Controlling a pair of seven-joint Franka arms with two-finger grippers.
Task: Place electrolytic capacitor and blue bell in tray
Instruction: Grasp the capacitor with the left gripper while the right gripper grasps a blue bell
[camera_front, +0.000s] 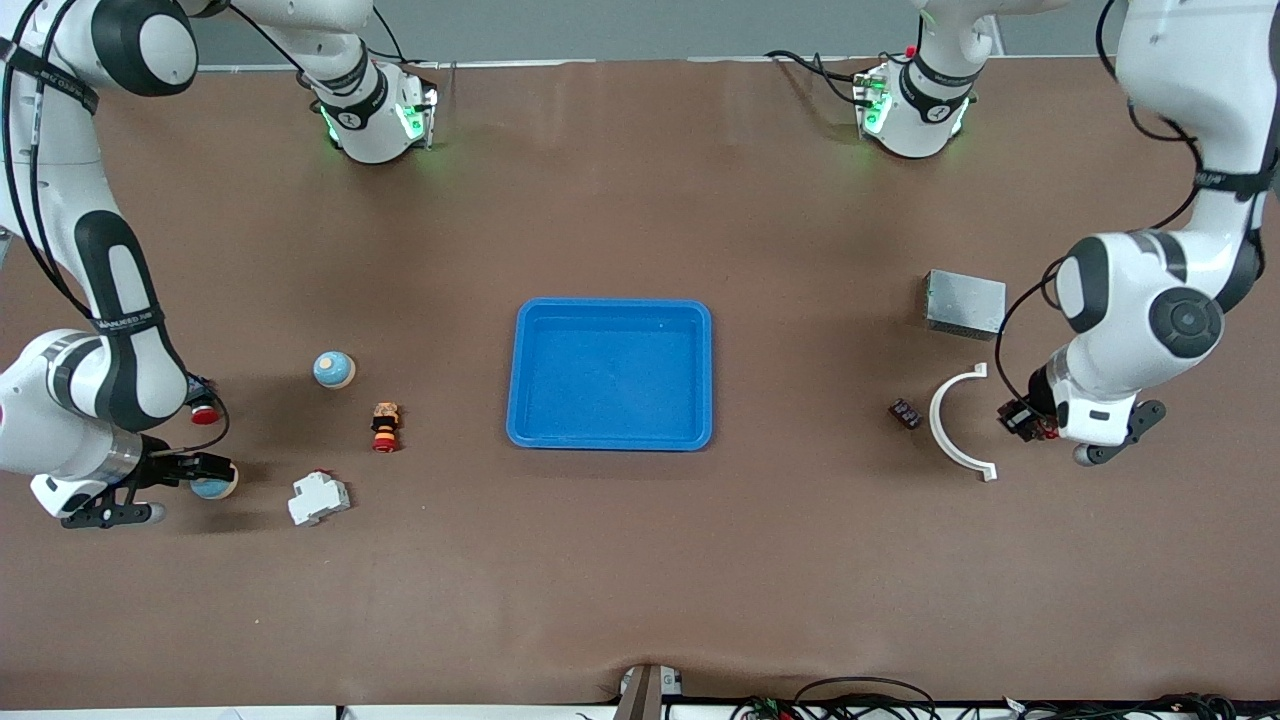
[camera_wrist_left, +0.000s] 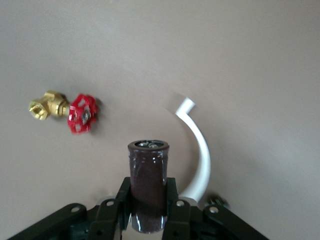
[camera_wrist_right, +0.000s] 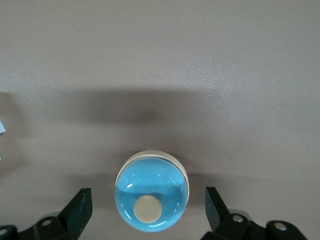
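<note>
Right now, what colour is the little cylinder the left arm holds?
Dark brown with a silvery top: the capacitor, clearest in the left wrist view.

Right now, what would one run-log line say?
left gripper: shut on dark cylindrical electrolytic capacitor | right gripper: open around domed blue bell | bright-blue plastic tray: empty

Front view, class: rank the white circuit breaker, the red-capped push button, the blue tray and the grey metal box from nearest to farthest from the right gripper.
From the right gripper, open around a blue bell:
1. White circuit breaker, beside it.
2. Red-capped push button, toward the tray.
3. Blue tray, mid-table.
4. Grey metal box, at the left arm's end.
</note>
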